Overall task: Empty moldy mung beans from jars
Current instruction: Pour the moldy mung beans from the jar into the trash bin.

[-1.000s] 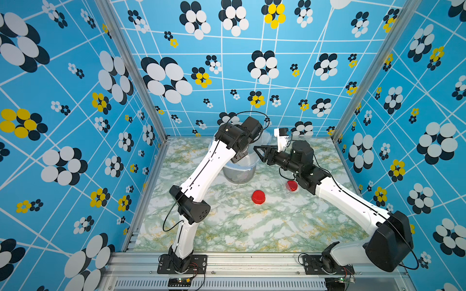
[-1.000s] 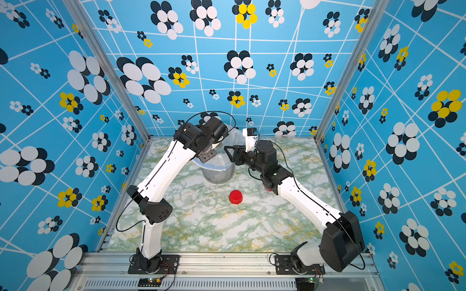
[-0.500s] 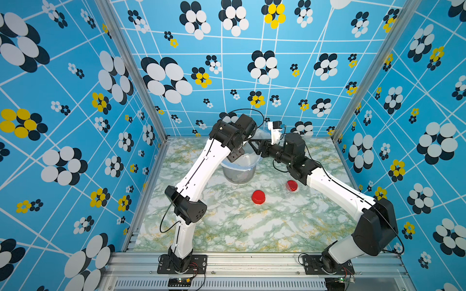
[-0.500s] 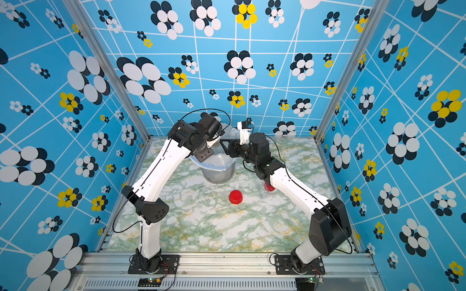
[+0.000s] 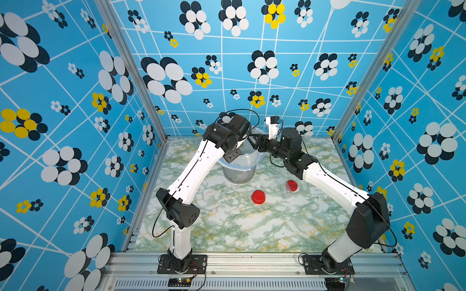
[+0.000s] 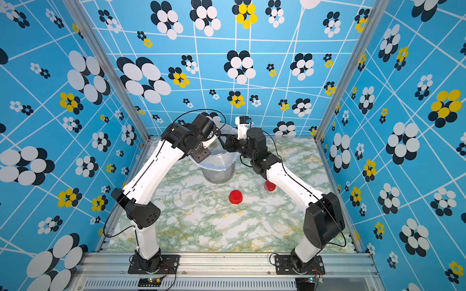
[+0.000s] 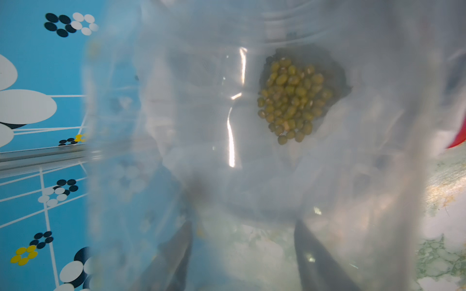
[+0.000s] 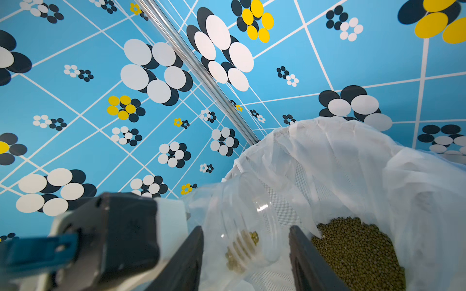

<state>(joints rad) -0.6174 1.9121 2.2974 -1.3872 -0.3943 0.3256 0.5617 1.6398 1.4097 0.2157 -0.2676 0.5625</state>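
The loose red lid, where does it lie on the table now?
In both top views the red lid lies on the table, on the robot's side of the lined bucket, apart from a red-lidded jar on its right.

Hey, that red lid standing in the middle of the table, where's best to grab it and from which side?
Take the red lid across its round side wall, coming straight down from above. It sits flat, disc face up, with open table around it, so opposite sides are free.
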